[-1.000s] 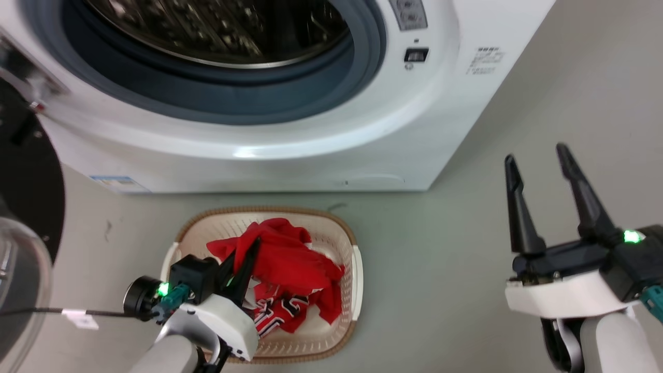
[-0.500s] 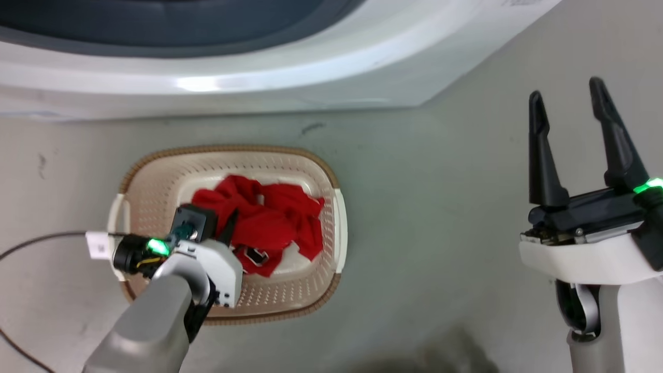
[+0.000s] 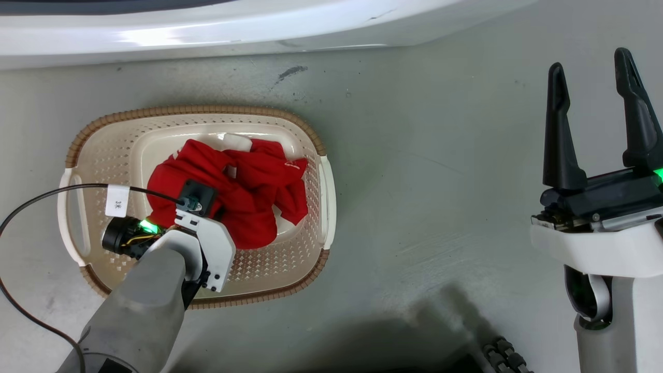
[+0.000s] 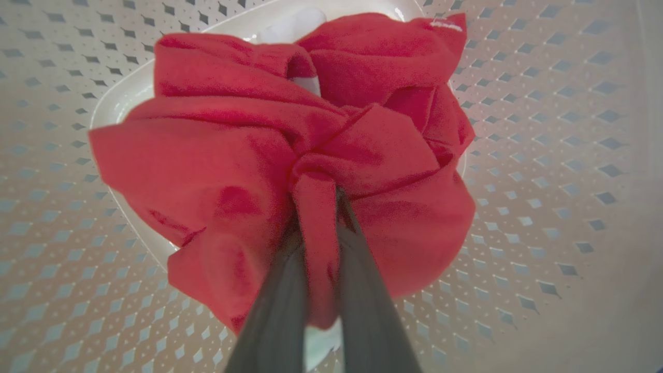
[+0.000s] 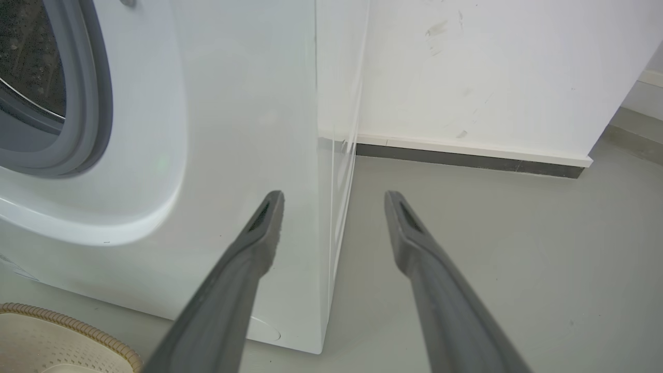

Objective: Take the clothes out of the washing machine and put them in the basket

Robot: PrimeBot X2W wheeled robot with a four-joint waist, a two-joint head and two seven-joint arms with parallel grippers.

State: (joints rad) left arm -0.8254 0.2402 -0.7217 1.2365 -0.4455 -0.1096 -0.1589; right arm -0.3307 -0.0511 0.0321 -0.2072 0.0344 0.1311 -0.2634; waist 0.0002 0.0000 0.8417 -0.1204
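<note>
Centre-left of head view: clothes [image 3: 248,207] are held inside basket [image 3: 197,110] | left gripper [image 4: 322,194] clamped on red fold | right gripper [image 3: 589,58] spread, empty | judged nearly done; release is left.

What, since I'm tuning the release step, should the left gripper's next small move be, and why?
Probably open the left gripper. It is shut on a fold of the red clothes, and the bundle already lies inside the basket, seemingly down on its perforated floor, so letting go should leave it there. The right gripper is open, off to the side, holding nothing.
</note>
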